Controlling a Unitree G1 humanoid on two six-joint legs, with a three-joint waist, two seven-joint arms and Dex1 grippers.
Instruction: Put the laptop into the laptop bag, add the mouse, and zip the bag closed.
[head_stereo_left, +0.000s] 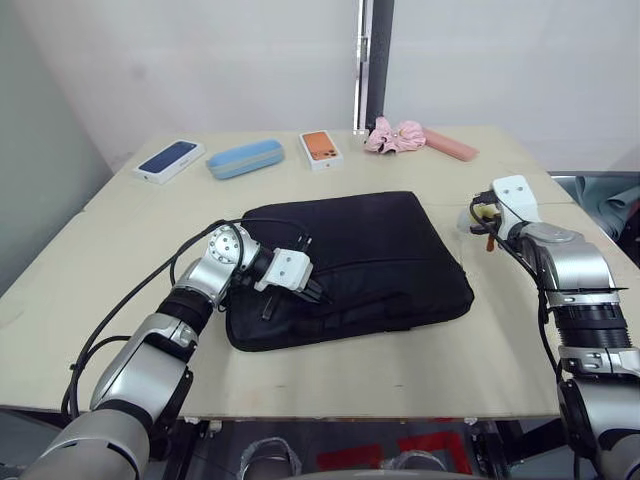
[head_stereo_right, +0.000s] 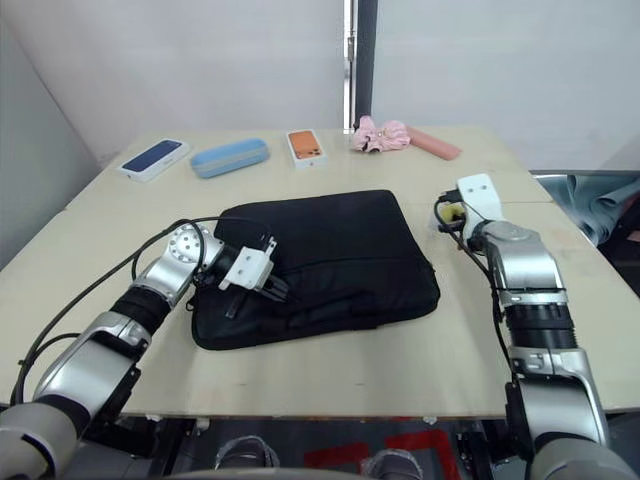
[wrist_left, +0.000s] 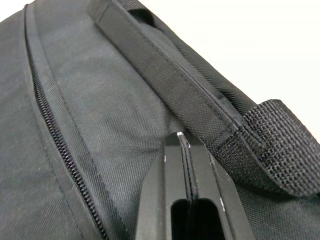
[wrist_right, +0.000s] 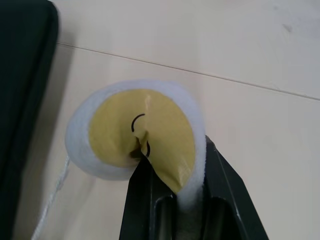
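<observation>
The black laptop bag (head_stereo_left: 370, 250) lies flat in the middle of the table. My left gripper (head_stereo_left: 318, 293) rests on its front left part. In the left wrist view its fingers (wrist_left: 165, 170) are pressed together, tips on the fabric between the zipper (wrist_left: 55, 140) and a black handle strap (wrist_left: 165, 65). My right gripper (head_stereo_left: 483, 216) hovers just right of the bag, shut on a white-and-yellow plush toy (wrist_right: 115, 135) that it pinches by the edge. The laptop and the mouse are out of view.
Along the table's far edge lie a dark-blue phone box (head_stereo_left: 168, 160), a light-blue oval case (head_stereo_left: 245, 158), an orange phone box (head_stereo_left: 321, 148), a pink scrunchie (head_stereo_left: 393, 135) and a pink bar (head_stereo_left: 450, 145). Grey cloth (head_stereo_left: 605, 195) lies beyond the right edge.
</observation>
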